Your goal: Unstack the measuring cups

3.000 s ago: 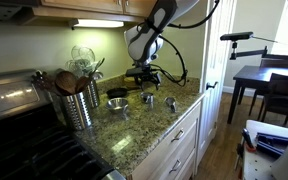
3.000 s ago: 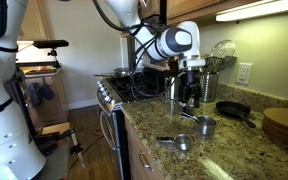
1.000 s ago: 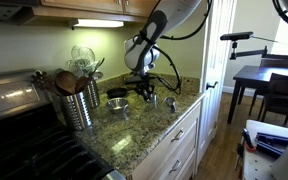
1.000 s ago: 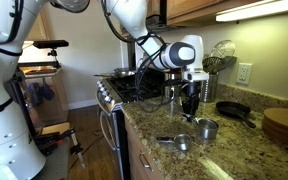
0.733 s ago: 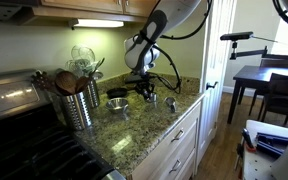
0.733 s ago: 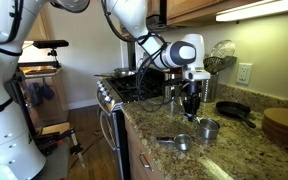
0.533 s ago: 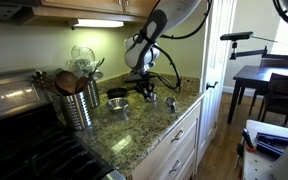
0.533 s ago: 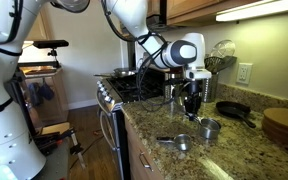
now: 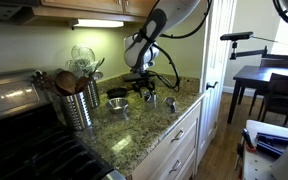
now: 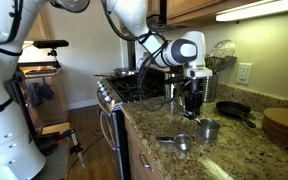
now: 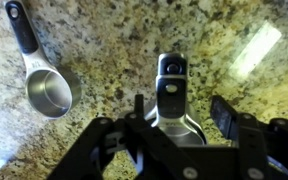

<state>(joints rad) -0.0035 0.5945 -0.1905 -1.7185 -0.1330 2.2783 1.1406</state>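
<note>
The gripper (image 11: 179, 106), lower than three seconds ago, hangs spread apart over two nested measuring cups (image 11: 171, 78).

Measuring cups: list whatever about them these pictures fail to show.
Wrist view: the gripper hides the near rim of the measuring cups beneath it; further cups nested inside cannot be told.
Exterior view: the loose cup is too small, its size marking unreadable.

I recorded a perforated steel utensil holder (image 9: 81, 108) upright on the speckled granite countertop (image 9: 134, 135), with wooden spoons (image 9: 66, 82) in it and a wire whisk (image 9: 84, 57) rising above them. A dark skillet (image 9: 117, 94) sat near it. A stove (image 9: 19, 140) adjoined the counter. A round wooden board (image 10: 282, 124) lay farther along.
</note>
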